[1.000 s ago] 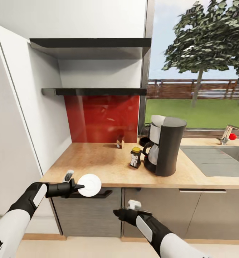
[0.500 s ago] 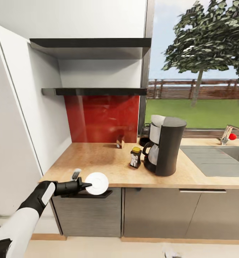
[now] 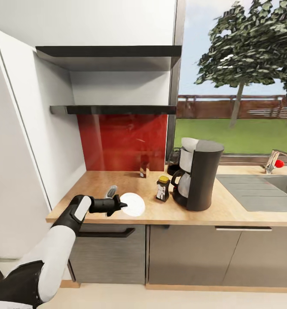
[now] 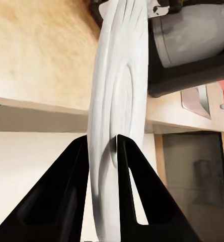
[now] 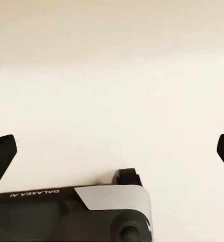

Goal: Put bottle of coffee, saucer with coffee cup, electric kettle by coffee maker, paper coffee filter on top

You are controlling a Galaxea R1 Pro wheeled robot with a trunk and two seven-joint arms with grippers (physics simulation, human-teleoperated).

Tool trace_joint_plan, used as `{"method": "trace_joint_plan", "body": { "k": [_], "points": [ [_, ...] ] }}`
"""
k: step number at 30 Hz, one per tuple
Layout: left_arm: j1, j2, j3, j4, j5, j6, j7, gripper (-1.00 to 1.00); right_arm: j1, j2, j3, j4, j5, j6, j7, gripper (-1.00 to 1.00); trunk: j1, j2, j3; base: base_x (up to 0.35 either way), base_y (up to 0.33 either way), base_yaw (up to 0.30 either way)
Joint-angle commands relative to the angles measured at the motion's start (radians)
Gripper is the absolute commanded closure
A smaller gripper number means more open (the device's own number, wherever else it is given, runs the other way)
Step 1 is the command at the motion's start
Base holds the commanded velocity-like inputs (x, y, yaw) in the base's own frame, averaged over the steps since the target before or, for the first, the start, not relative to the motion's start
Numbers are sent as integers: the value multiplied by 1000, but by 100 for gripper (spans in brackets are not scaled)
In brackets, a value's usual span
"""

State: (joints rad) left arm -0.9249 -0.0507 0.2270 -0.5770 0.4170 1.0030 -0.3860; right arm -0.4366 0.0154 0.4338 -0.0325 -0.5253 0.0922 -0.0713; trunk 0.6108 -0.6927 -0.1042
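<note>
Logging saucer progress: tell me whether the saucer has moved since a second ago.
Yes. The saucer, clamped in the left end effector, went up and rightward from the drawer front onto the countertop, nearer the coffee bottle.

A home kitchen, rendered in simulation. A long wooden surface (image 3: pixel 117 189) runs over grey base cabinets with a dark bar handle (image 3: pixel 107 234) on a drawer front. A glossy red backsplash (image 3: pixel 122 141) sits below two dark wall shelves (image 3: pixel 113 109). A black drip coffee maker (image 3: pixel 198 174) stands on the surface beside a steel sink (image 3: pixel 264 189) with a faucet (image 3: pixel 274 159). A tall window (image 3: pixel 238 86) looks onto lawn, a fence and a tree.
</note>
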Motion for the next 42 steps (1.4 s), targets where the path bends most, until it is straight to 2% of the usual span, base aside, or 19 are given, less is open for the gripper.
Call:
{"method": "trace_joint_plan", "body": {
  "k": [1,5,7,21,31,38,40,42],
  "points": [
    [1,-14,20,-6,34,5,71,100,0,3,9,0,-7,6,-5,-100,0,-1,-2,0,0,0],
    [12,-22,30,-9,128,-2,162,100,0,4,9,2,-6,6,-4,-100,0,-1,-2,0,0,0],
    [14,-22,29,-10,141,-4,171,100,1,4,8,3,-6,6,-5,-100,0,-1,-2,0,0,0],
    [17,-22,25,2,154,-7,177,100,1,3,8,3,-4,6,-7,-100,0,-1,-2,159,-153,0],
    [19,-23,25,3,153,-7,176,100,1,3,8,3,-4,6,-7,-100,0,-1,-2,-22,-265,0],
    [71,-24,25,5,161,-12,164,100,1,3,8,3,-4,6,-5,-100,0,-1,-2,47,-39,0],
    [91,-34,25,5,172,-41,163,100,1,3,8,3,-4,6,-5,-100,0,-1,-2,24,-1,0],
    [104,-44,25,7,172,-97,163,100,1,2,8,3,-4,6,-5,-100,0,-1,-2,7,0,-3]
  ]
}}
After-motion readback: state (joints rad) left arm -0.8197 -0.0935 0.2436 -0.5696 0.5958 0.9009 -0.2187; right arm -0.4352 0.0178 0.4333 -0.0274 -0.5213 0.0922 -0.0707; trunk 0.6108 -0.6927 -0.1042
